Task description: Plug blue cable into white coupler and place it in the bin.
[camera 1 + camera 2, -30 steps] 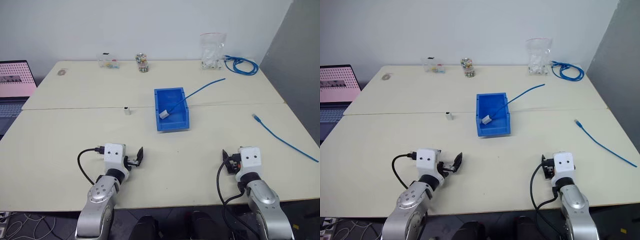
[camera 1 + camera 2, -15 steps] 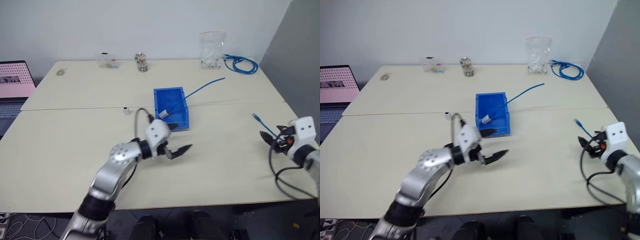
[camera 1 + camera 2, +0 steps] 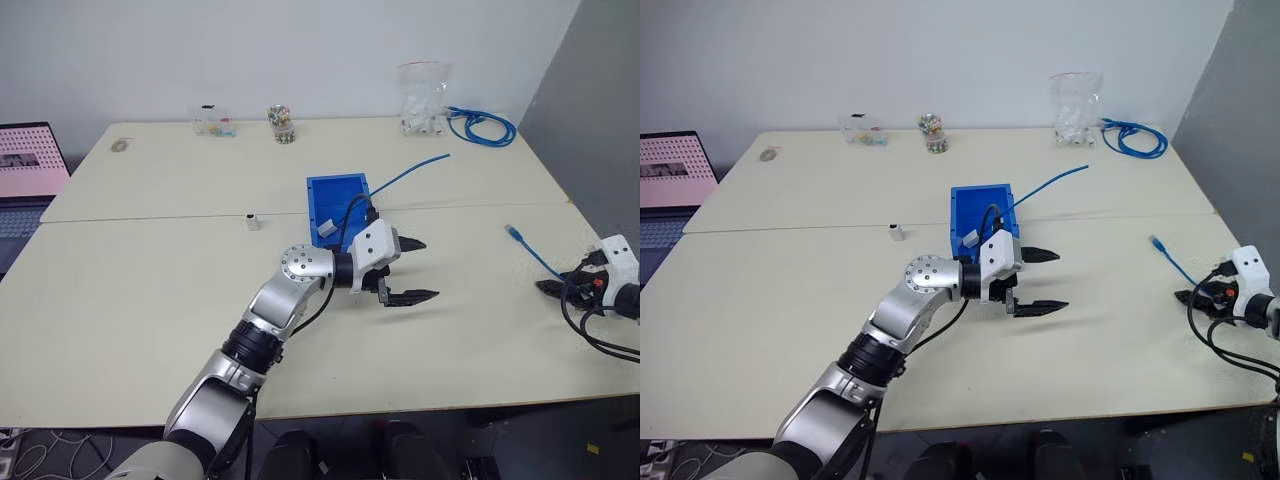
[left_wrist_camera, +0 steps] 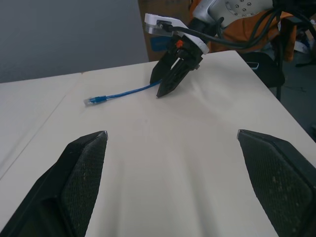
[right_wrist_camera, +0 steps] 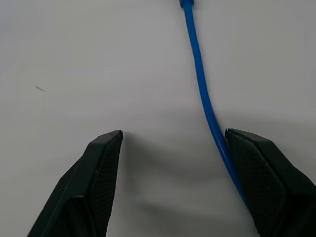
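The right gripper hangs spread over the table, the blue cable running just inside one finger — nothing pinched. The left gripper gapes wide too, empty, beside the bin. A white coupler sits well apart on the table; another seems to lie in the bin. The cable looks light and limp — best taken just behind its plug.

Beige table, bin, blue cable
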Robot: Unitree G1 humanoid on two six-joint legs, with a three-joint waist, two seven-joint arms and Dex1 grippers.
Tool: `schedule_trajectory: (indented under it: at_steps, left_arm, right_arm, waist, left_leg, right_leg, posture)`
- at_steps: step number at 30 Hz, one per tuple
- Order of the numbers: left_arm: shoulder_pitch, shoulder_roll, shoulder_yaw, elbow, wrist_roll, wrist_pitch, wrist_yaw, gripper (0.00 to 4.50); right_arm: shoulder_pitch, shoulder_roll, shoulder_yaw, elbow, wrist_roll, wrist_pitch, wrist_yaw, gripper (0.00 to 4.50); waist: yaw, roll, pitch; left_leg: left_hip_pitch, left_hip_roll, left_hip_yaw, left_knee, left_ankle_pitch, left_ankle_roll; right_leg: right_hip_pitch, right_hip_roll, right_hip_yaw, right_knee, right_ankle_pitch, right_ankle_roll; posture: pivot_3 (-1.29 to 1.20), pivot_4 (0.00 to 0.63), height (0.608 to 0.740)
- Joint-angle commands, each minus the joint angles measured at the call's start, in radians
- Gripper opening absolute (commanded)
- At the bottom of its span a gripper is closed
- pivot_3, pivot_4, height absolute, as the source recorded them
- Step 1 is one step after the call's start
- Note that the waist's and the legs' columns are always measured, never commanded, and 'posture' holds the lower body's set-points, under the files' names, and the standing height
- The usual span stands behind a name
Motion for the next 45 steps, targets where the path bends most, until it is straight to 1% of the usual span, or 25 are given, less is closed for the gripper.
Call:
schedule_trajectory:
  at_steps: [1, 4, 9, 12, 20, 25, 32, 34, 36, 37, 39, 40, 42, 45]
  left_arm:
    - [-0.001, -0.006, 0.009, -0.064, -0.011, 0.008, -0.003, 4.42]
    - [0.023, 0.01, 0.01, -0.097, -0.012, 0.026, -0.005, 4.42]
    - [0.045, 0.027, 0.013, -0.129, -0.013, 0.05, -0.005, 4.42]
    - [0.045, 0.027, 0.012, -0.123, -0.01, 0.048, -0.004, 4.5]
    - [0.024, 0.02, 0.02, -0.098, -0.008, 0.042, 0.001, 4.5]
    - [0.026, 0.025, 0.03, -0.096, -0.01, 0.043, 0.004, 4.5]
    - [0.034, 0.027, 0.042, -0.104, -0.009, 0.047, 0.014, 4.5]
    - [0.041, 0.035, 0.044, -0.116, -0.011, 0.05, 0.011, 4.5]
    - [0.046, 0.053, 0.051, -0.133, -0.014, 0.055, 0.005, 4.5]
    - [0.053, 0.072, 0.065, -0.149, -0.02, 0.063, 0.003, 4.5]
    - [0.086, 0.133, 0.104, -0.204, -0.044, 0.091, -0.01, 4.5]
    - [0.121, 0.18, 0.13, -0.246, -0.061, 0.109, -0.026, 4.5]
    - [0.221, 0.285, 0.186, -0.344, -0.097, 0.15, -0.056, 4.5]
    - [0.456, 0.433, 0.301, -0.505, -0.158, 0.199, -0.075, 4.5]
  right_arm:
    - [-0.056, -0.016, 0.02, 0.118, -0.052, -0.062, -0.025, 3.5]
    - [-0.091, -0.008, 0.015, 0.171, -0.055, -0.07, -0.042, 3.5]
    - [-0.114, -0.005, 0.021, 0.2, -0.064, -0.067, -0.034, 3.5]
    - [-0.12, -0.005, 0.023, 0.21, -0.065, -0.049, -0.008, 3.05]
    - [-0.13, -0.008, 0.026, 0.219, -0.071, -0.043, 0.008, 1.09]
    - [-0.132, -0.008, 0.029, 0.221, -0.077, -0.047, 0.007, 0.06]
    - [-0.128, -0.008, 0.046, 0.218, -0.087, -0.056, 0.068, 0.02]
    - [-0.123, -0.01, 0.051, 0.192, -0.083, -0.066, 0.111, 0.02]
    - [-0.118, -0.005, 0.05, 0.118, -0.056, -0.04, 0.166, 0.02]
    - [-0.102, 0.0, 0.056, 0.037, -0.037, -0.02, 0.199, 0.02]
    - [-0.047, 0.014, 0.073, -0.203, 0.005, 0.042, 0.243, 0.02]
    - [-0.02, 0.023, 0.087, -0.357, 0.04, 0.106, 0.264, 0.02]
    - [0.008, 0.039, 0.117, -0.61, 0.113, 0.237, 0.3, 0.02]
    - [0.013, 0.051, 0.197, -0.81, 0.169, 0.334, 0.371, 0.02]
  waist:
    - [0.0, 0.0, 0.0]
    - [0.0, 0.0, 0.0]
    - [0.0, 0.0, 0.0]
    - [0.001, 0.0, 0.0]
    - [-0.001, 0.0, 0.0]
    - [-0.001, 0.0, 0.0]
    - [-0.001, 0.0, 0.0]
    - [-0.001, 0.0, 0.0]
    - [-0.002, 0.0, 0.0]
    - [-0.004, 0.0, 0.0]
    - [-0.007, 0.0, 0.0]
    - [-0.011, 0.0, 0.0]
    - [-0.023, 0.002, 0.0]
    - [-0.033, 0.003, 0.001]
  left_leg:
    - [0.0, 0.0, 0.0, 0.0, 0.0, 0.0]
    - [0.0, 0.0, 0.0, 0.0, 0.0, 0.0]
    - [0.0, 0.0, 0.0, 0.001, 0.0, 0.0]
    - [0.0, 0.0, 0.001, 0.001, 0.0, 0.0]
    - [0.0, 0.0, 0.001, 0.001, 0.0, 0.0]
    - [0.0, 0.0, 0.001, 0.001, 0.0, 0.0]
    - [0.0, 0.0, 0.001, 0.001, 0.0, 0.0]
    - [0.001, 0.0, 0.001, 0.001, 0.0, 0.0]
    - [0.001, 0.0, 0.001, 0.001, 0.0, 0.0]
    - [0.001, 0.0, 0.001, 0.001, 0.0, 0.0]
    - [0.001, 0.001, 0.0, 0.0, 0.0, 0.0]
    - [0.002, 0.002, -0.001, 0.0, 0.0, 0.0]
    - [0.002, 0.003, -0.002, -0.001, 0.0, 0.0]
    - [0.006, 0.003, -0.006, -0.002, 0.0, 0.0]
  right_leg:
    - [0.0, 0.0, 0.0, 0.0, 0.0, 0.0]
    - [0.0, 0.0, 0.001, 0.0, 0.0, 0.0]
    - [0.0, 0.0, 0.001, 0.0, 0.0, 0.0]
    - [0.0, 0.0, 0.001, 0.0, 0.001, 0.001]
    - [0.0, 0.0, 0.001, 0.0, 0.0, 0.001]
    - [0.0, 0.0, 0.001, 0.0, 0.001, 0.001]
    - [0.0, 0.0, 0.001, 0.001, 0.001, 0.001]
    - [0.0, 0.0, 0.001, 0.001, 0.001, 0.001]
    - [0.0, 0.0, 0.001, 0.001, 0.001, 0.001]
    - [0.0, 0.0, 0.001, 0.001, 0.001, 0.001]
    - [0.0, 0.001, 0.002, 0.001, 0.001, 0.001]
    - [0.0, 0.001, 0.004, 0.002, 0.001, 0.001]
    - [-0.002, 0.0, 0.011, 0.003, 0.001, 0.001]
    - [-0.002, 0.001, 0.015, 0.004, 0.0, 0.001]
  posture:
    - [0.0, 0.15, 0.74]
    - [0.0, 0.15, 0.74]
    - [0.0, 0.15, 0.74]
    - [0.0, 0.15, 0.74]
    - [0.0, 0.15, 0.74]
    - [0.0, 0.15, 0.74]
    - [0.0, 0.15, 0.74]
    - [0.0, 0.15, 0.74]
    - [0.0, 0.15, 0.74]
    - [0.0, 0.15, 0.74]
    - [0.0, 0.15, 0.74]
    - [0.0, 0.15, 0.74]
    - [0.0, 0.15, 0.74]
    - [0.0, 0.15, 0.74]
